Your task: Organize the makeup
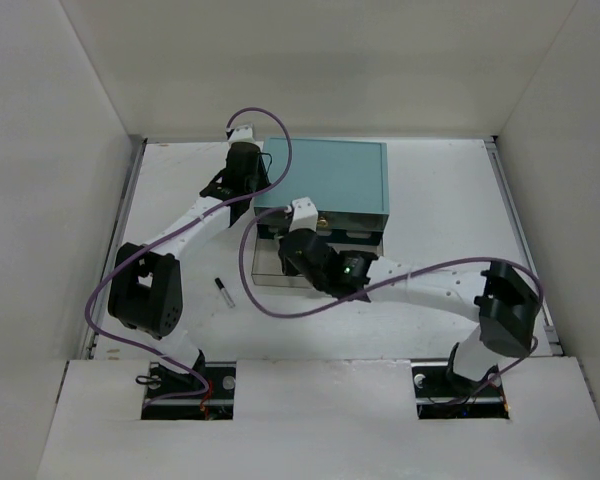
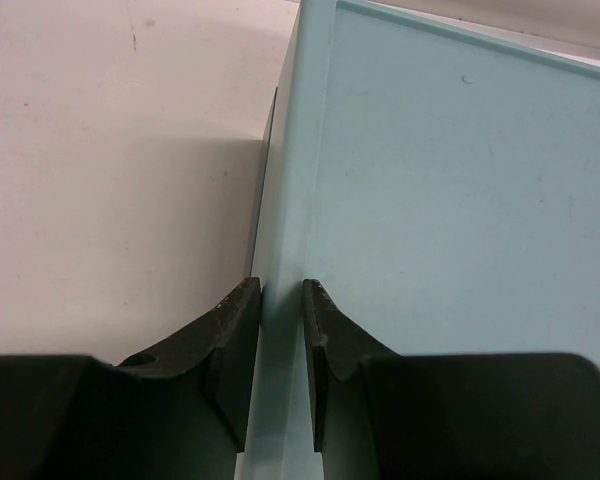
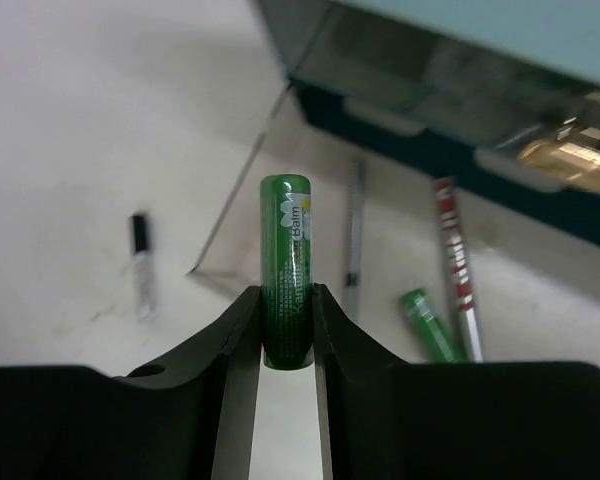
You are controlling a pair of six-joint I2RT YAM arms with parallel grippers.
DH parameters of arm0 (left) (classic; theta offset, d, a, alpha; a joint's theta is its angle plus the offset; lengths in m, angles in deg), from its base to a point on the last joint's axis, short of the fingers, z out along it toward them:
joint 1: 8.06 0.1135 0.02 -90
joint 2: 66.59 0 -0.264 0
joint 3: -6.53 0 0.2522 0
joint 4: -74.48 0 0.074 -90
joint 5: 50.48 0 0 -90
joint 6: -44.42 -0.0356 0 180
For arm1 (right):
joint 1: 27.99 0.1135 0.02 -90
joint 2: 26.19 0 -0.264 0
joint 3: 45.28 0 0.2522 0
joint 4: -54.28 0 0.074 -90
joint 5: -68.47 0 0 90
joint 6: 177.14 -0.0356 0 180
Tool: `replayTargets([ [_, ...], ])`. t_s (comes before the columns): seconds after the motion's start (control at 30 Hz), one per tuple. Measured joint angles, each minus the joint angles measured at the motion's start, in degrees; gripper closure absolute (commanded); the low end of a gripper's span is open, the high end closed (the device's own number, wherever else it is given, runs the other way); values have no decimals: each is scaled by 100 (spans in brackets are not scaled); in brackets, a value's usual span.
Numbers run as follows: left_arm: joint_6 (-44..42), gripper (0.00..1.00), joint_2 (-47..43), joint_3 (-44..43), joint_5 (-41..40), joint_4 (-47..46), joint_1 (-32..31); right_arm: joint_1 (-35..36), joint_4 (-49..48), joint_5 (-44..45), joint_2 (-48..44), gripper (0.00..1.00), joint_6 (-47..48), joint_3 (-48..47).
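Observation:
My right gripper (image 3: 285, 300) is shut on a short green balm stick (image 3: 285, 265) and holds it upright over the pulled-out clear drawer (image 3: 230, 200). In the drawer lie a grey-green pencil (image 3: 354, 240), a red pencil (image 3: 456, 265) and a second green stick (image 3: 427, 325). A black-and-white tube (image 3: 140, 265) lies on the table left of the drawer; it also shows in the top view (image 1: 223, 291). My left gripper (image 2: 280, 300) is closed on the left edge of the teal drawer box (image 2: 460, 200). The beige block and the black pot are out of view.
The teal box (image 1: 325, 175) stands at the back middle with its clear drawer (image 1: 268, 272) pulled toward the arms. My right gripper (image 1: 298, 255) hangs over the drawer and my left gripper (image 1: 242, 185) is at the box's left side. White walls enclose the table.

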Motion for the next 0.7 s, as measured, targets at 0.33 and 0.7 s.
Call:
replayTargets([
  [0.33, 2, 92, 0, 0, -4, 2, 0, -542, -234, -605, 503, 47, 317, 262],
  [0.7, 2, 92, 0, 0, -9, 4, -2, 741, -944, -1060, 643, 44, 577, 109],
])
